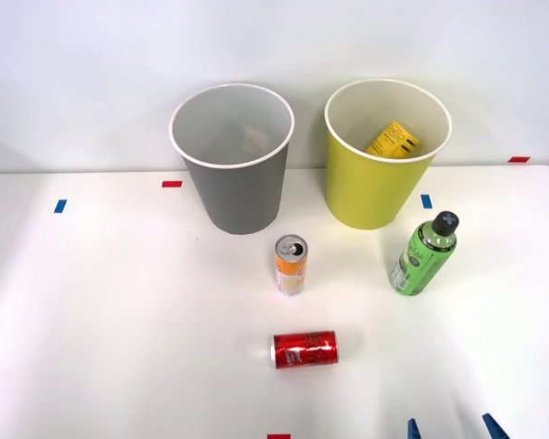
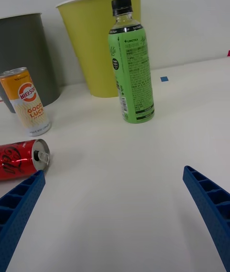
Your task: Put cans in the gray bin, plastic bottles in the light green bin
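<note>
- Front view: the right gripper sits at the worktop's near edge toward its right side, its two blue fingertips apart and holding nothing.
- The green plastic bottle stands upright just in front of the light green bin, toward the right half of the worktop. It looks like the target straight ahead.
- A good grasp would likely come straight in and close on the bottle's label, below the black cap, so it does not tip; the lift should then clear the bin's white rim.
- The orange-and-white can stands near the middle, in front of the gray bin. The red can lies on its side nearer the front edge and may roll if nudged.
- The gray bin, at the back, appears empty inside. The light green bin beside it already holds a yellow item leaning on its inner wall.
- Right wrist view: the blue fingers are spread wide, with bare worktop between them.
- The bottle stands ahead, close before the light green bin.
- The red can lies just beside one finger, so the approach should steer away from it.
</note>
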Controlling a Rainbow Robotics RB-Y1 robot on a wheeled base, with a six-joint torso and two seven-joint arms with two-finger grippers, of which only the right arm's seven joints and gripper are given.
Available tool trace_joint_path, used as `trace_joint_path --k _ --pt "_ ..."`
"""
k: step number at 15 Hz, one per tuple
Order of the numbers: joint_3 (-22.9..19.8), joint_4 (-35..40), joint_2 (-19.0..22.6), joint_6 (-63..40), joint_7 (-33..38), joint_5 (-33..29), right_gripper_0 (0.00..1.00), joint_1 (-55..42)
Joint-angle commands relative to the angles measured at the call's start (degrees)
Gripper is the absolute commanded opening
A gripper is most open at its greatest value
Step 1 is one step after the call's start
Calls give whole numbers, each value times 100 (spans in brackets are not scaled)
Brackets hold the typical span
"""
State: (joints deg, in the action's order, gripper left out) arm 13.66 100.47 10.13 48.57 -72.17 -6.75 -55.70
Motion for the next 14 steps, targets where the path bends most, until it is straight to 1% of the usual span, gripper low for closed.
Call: trace_joint_path --k 1,3,5,8,11,14 --pt "-12 420 -11 -225 -676 174 100 7" --pt "40 763 -11 -753 -1106 446 100 51" --pt "102 816 -90 -876 -1344 719 100 306" --pt "76 702 -230 -902 -1344 763 100 640" --pt "-39 702 -389 -1324 -1344 737 100 991" --pt "-171 702 -661 -1711 -1352 693 100 1440"
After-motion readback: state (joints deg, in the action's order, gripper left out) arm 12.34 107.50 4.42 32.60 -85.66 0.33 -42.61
